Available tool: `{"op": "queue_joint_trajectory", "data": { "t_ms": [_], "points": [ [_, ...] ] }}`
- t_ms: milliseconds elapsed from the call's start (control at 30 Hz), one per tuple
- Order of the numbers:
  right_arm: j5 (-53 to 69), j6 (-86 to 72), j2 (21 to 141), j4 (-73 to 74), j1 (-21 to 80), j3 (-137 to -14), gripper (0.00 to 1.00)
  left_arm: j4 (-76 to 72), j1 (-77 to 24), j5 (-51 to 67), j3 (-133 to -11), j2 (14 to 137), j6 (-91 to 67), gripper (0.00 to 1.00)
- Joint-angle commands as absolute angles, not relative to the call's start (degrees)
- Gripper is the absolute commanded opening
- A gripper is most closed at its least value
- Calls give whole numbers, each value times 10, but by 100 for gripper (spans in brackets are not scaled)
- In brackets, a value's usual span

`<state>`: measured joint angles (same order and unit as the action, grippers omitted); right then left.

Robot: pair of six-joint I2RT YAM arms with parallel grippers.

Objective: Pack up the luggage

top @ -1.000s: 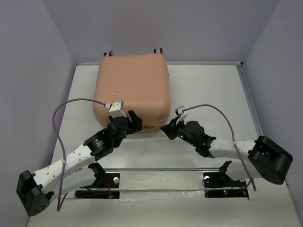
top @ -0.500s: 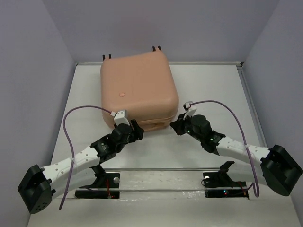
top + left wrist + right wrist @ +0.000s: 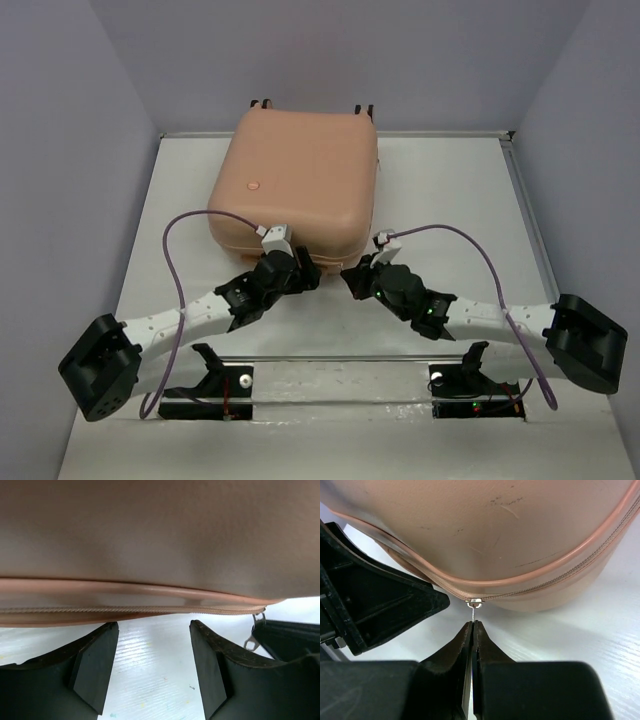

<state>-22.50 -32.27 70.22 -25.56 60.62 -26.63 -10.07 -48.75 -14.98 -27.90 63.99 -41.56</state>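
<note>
Lying flat with its lid down, the luggage (image 3: 300,180) sits toward 12 o'clock on the white surface (image 3: 450,190), a little left of centre. Peach-pink shell, rounded corners. Two small dark wheels (image 3: 265,102) show at its 12 o'clock edge. The zipper seam (image 3: 570,575) runs round the side wall. It faces both arms along the 6 o'clock edge.

Right hand (image 3: 471,625): clenched, fingers pressed flat together with no gap between them. It is pinching the small metal zipper pull (image 3: 475,608), which hangs from the slider on the seam. In the overhead view this hand (image 3: 352,277) is at roughly 5 o'clock of the case, just off the rounded near corner.

Left hand (image 3: 154,625): released, fingers spread well apart, grasping nothing. Bare surface shows between the two dark pads (image 3: 95,665). The tips reach up to the underside of the case's 6 o'clock edge, directly below the seam. Whether they touch the shell cannot be told. The zipper pull (image 3: 255,630) and the right hand's dark body appear at 3 o'clock in this wrist view, so the two hands are close beside each other. Overhead, the left hand (image 3: 305,272) is at about 6 o'clock of the case.

A purple cable (image 3: 175,240) loops off the left arm toward 9 o'clock.
</note>
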Motion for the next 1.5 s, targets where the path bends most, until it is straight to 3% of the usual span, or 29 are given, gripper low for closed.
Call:
{"op": "queue_joint_trajectory", "data": {
  "t_ms": [0,167,333,833,1133,1233,1300,1467],
  "points": [
    [-197,-340,668,-212,591,-256,7,-141,-478,-185,-267,580,-417,70],
    [-193,-326,664,-199,591,-258,7,-55,-478,-256,-173,436,-527,74],
    [-185,-323,654,-202,591,-251,7,-65,-469,-293,-111,343,-612,76],
    [-177,-338,641,-205,591,-240,7,-272,-389,-281,-66,443,-669,72],
    [-177,-344,637,-209,591,-234,7,-390,-378,-281,-67,545,-694,51],
    [-176,-344,638,-211,591,-234,7,-435,-378,-269,-61,584,-699,34],
    [-175,-345,641,-213,591,-234,7,-468,-378,-259,-60,594,-693,6],
    [-140,-345,672,-256,591,-249,7,-487,-394,-241,-69,601,-672,6]
  ]
}}
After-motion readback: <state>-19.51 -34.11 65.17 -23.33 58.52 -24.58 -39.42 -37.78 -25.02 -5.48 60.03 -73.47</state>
